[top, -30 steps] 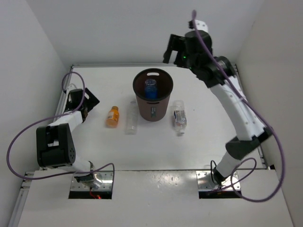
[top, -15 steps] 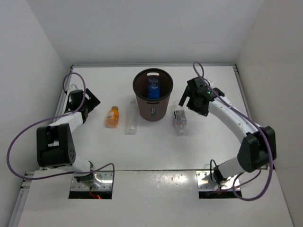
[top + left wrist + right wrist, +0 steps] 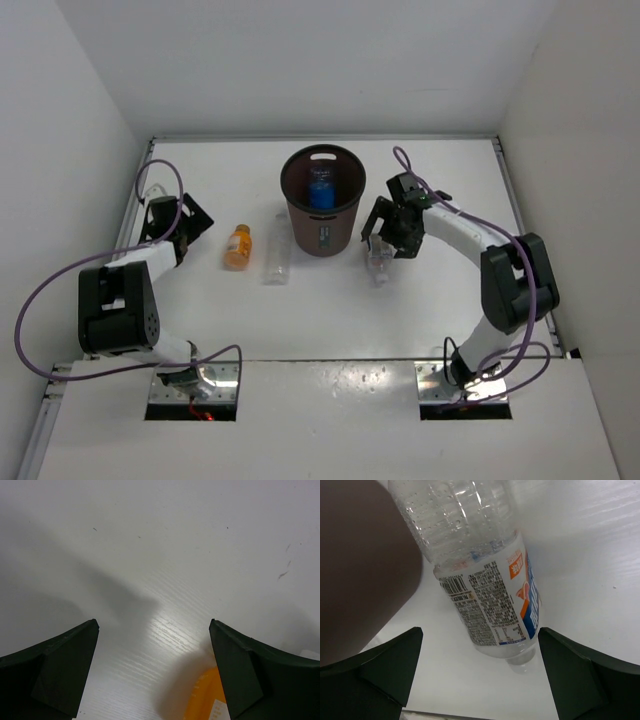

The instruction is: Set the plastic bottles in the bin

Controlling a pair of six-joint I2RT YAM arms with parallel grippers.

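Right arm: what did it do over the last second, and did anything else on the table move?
The right gripper swung down from high behind the bin to the clear labelled bottle lying right of it; open, it now straddles the bottle without gripping. The blue-capped bottle in the bin, orange bottle, slim clear bottle and left gripper stayed put.

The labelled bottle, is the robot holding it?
No. The right gripper is open over the labelled bottle, jaws not touching it. The left gripper is empty too.

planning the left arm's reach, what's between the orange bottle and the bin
A slim clear bottle lies between the orange bottle and the bin, per the top view.
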